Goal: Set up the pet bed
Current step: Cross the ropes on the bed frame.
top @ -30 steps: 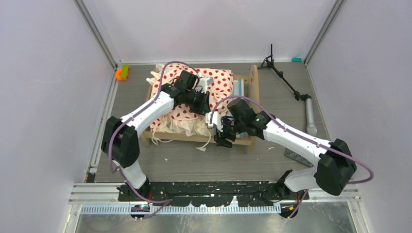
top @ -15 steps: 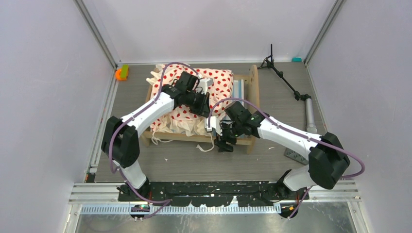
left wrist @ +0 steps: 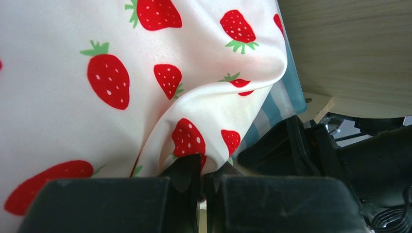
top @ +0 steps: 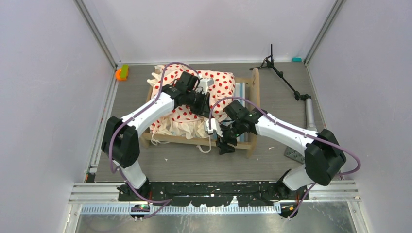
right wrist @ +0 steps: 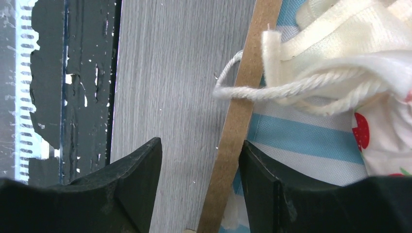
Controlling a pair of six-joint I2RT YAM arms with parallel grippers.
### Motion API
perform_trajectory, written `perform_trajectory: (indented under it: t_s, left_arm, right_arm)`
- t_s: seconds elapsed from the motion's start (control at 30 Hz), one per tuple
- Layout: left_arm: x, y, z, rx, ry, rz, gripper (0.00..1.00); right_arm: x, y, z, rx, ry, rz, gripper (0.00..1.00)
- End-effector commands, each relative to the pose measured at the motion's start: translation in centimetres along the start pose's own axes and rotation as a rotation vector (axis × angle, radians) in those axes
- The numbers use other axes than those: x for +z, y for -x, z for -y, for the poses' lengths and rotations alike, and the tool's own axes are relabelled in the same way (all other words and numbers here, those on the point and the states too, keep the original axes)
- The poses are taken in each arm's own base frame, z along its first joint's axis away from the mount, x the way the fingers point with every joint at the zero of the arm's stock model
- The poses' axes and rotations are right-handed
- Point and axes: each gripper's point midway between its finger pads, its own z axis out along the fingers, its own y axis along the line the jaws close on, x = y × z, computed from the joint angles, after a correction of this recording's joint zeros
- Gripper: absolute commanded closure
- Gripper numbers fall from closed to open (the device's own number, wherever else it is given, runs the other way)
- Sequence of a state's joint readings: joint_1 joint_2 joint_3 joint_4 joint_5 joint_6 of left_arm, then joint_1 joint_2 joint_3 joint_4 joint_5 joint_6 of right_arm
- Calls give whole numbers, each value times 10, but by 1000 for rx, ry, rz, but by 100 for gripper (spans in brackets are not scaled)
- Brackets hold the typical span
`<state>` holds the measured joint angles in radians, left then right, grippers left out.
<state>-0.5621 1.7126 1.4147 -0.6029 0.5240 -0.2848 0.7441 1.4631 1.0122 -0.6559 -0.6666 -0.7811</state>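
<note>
Pet bed (top: 253, 82) lying long axis left-right. Left gripper (left wrist: 201, 170) pinched shut on strawberry-print bedding (left wrist: 73, 39) over bed's middle. Right gripper (right wrist: 199, 160) wide, straddling bed's near side rail (right wrist: 243, 102), nearer arm to that rail.

The table (top: 194, 165) is grey with a wood grain. The pet bed (top: 253, 87) stands on it toward the far side, slightly left of centre. An orange block (top: 121, 73) sits in the far left corner. A black tripod stand (top: 284, 80) lies flat on the right, a grey cylinder (top: 310, 116) at its near end. Just nearer lies a grey power strip (top: 294, 155).
</note>
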Motion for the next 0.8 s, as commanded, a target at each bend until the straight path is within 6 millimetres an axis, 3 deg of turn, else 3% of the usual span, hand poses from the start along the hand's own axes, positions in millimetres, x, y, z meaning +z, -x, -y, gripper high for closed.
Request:
perform_trajectory:
  t_s: [0.0, 0.43, 0.63, 0.77]
  left_arm:
    - [-8, 10, 6, 27, -5, 48, 100]
    - [-6, 5, 2, 21, 2, 28, 100]
    - [-4, 3, 1, 20, 0, 27, 100]
    - [-2, 1, 0, 17, -5, 20, 100]
  right_arm:
    - [9, -3, -27, 48, 150, -14, 38]
    - [27, -37, 3, 104, 25, -160, 38]
    - [16, -16, 14, 60, -50, -100, 37]
    - [-3, 17, 29, 6, -150, -21, 33]
